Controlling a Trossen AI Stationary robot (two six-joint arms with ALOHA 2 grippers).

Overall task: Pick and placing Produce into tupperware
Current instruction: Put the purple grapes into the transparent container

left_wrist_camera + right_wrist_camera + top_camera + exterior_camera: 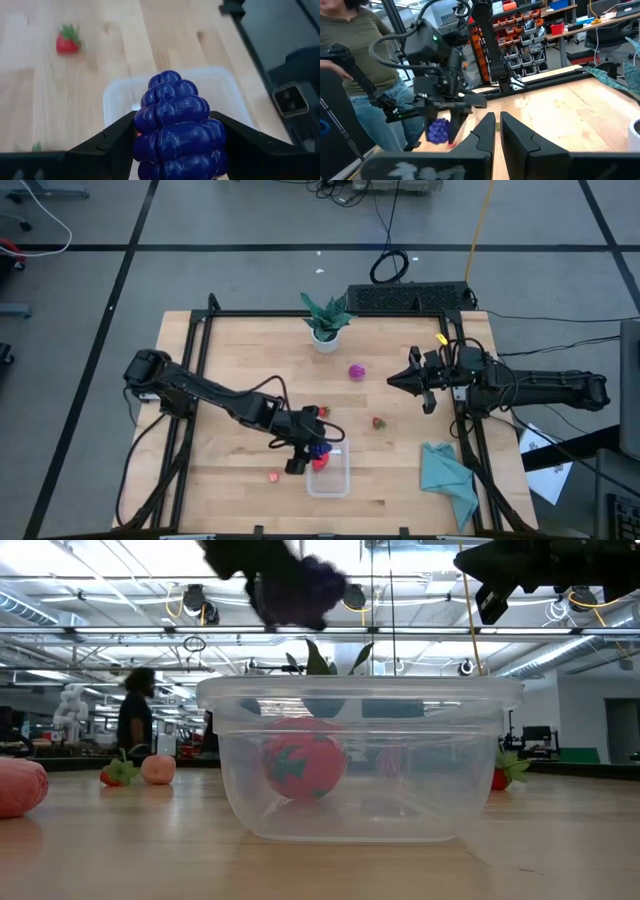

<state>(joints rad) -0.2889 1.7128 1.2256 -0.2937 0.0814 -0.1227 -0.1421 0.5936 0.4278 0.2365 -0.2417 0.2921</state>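
Landmark: the tupperware (328,472), a clear rectangular tub near the front edge of the wooden counter (240,350).

Left gripper (308,452) hangs over the tub's left rim, above the opening. Its fingers (112,137) are clamped on a dark purple grape cluster (176,125); in the left wrist view the cluster fills the gap between them, with the tub directly beyond it. In the low view the cluster (305,588) sits well above the tub's rim (360,690), not inside.

Inside the tub: one red toy fruit with green leaves (303,762), resting on the bottom toward the left side.

Other produce, all outside the tub:
- small red piece (274,476) just left of it, on the counter
- strawberry (379,422) behind it and to the right, apart
- magenta round piece (357,371) farther behind it
- red piece (322,411) behind it, close by the left arm

Right gripper (398,380) is well behind and to the right of the tub, raised off the counter, arm stretched in from the right. Its fingers (485,132) are drawn narrow, nearly together, nothing between them.

Potted plant (326,320) at the counter's back edge, far behind the tub. Teal cloth (446,476) lies right of the tub, near the front right corner. A person (357,55) stands beyond the counter, seen in the right wrist view.
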